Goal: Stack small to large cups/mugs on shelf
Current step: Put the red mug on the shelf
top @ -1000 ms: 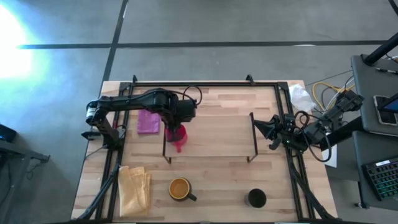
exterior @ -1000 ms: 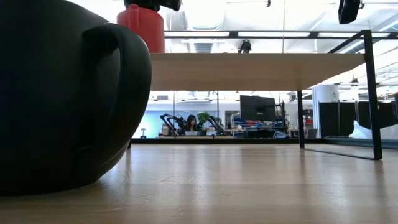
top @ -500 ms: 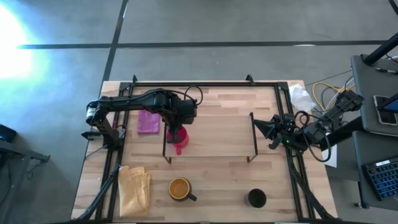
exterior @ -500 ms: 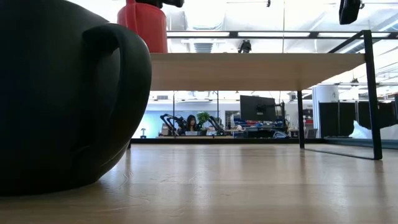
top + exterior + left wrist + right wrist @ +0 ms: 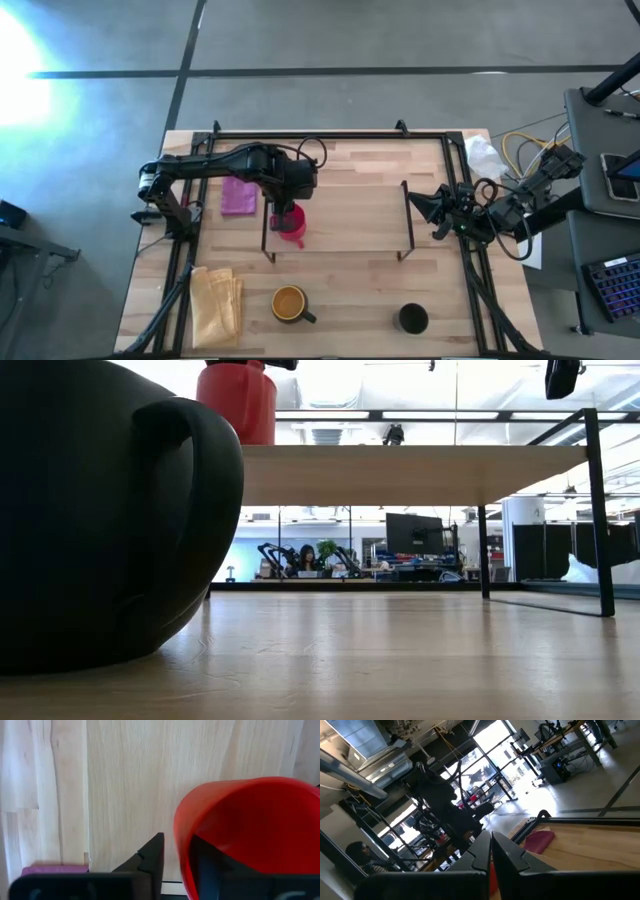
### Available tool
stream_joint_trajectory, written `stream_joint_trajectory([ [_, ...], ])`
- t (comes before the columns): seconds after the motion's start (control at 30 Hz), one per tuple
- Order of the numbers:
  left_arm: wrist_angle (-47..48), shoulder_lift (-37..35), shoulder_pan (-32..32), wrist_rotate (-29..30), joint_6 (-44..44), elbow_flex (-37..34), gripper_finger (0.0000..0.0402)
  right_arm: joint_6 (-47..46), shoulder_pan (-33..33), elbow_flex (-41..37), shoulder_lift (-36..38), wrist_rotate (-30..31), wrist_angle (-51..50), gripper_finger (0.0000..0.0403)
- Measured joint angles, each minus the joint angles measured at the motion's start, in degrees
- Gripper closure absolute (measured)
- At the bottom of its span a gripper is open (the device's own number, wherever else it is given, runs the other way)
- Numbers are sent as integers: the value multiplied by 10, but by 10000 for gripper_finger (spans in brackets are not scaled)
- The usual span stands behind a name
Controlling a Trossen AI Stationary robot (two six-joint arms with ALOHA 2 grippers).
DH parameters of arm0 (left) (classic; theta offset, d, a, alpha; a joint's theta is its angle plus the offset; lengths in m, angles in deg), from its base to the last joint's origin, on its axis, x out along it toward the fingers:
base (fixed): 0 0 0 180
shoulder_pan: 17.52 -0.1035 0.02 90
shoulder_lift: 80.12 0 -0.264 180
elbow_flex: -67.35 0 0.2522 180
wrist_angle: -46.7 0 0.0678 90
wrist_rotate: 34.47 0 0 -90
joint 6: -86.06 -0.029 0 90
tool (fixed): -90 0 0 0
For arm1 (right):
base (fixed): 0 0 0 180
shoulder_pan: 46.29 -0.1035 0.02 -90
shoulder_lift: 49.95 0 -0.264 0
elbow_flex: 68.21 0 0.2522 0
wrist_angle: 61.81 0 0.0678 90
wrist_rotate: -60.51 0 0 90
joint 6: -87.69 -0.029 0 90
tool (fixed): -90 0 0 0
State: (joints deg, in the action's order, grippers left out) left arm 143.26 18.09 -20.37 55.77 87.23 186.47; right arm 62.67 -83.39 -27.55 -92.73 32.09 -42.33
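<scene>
The red-pink cup (image 5: 292, 226) stands upright, mouth up, at the left end of the light-wood shelf (image 5: 350, 215). In the low view its base (image 5: 238, 438) meets the shelf board (image 5: 400, 472). My left gripper (image 5: 289, 208) is over it from above, opening around its wall. The mustard-yellow mug (image 5: 289, 303) and the black cup (image 5: 412, 318) stand on the tabletop near the near edge. A dark mug (image 5: 100, 510) fills the left of the low view. My right gripper (image 5: 438, 210) waits shut, beyond the shelf's right bracket. My left gripper has let go of the red-pink cup's wall at the rim (image 5: 181, 840), one finger (image 5: 210, 865) inside the cup and the other finger (image 5: 150, 862) outside. The fingers come from above, pointing down. The cup is upright, its base at the shelf board.
A pink cloth (image 5: 238, 195) lies on the table left of the shelf, and a folded yellow cloth (image 5: 215, 300) at the near left corner. Black rails (image 5: 330, 133) frame the tabletop. The rest of the shelf board right of the cup is bare.
My left gripper has tipped the red-pink cup from a tilted pose to upright on the shelf's left end, shifting it slightly toward the table's right. It has now opened and let go of the cup.
</scene>
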Motion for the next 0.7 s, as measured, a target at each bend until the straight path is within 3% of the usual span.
stream_joint_trajectory([
  [0.2,-1,0,0,1,-1,6,323,2,0,0,0,0,-3,394],
  [0.43,-4,0,0,2,-28,3,390,2,0,0,0,0,-4,394],
  [0.7,-16,0,2,3,-108,5,400,-5,0,0,0,1,-4,394],
])
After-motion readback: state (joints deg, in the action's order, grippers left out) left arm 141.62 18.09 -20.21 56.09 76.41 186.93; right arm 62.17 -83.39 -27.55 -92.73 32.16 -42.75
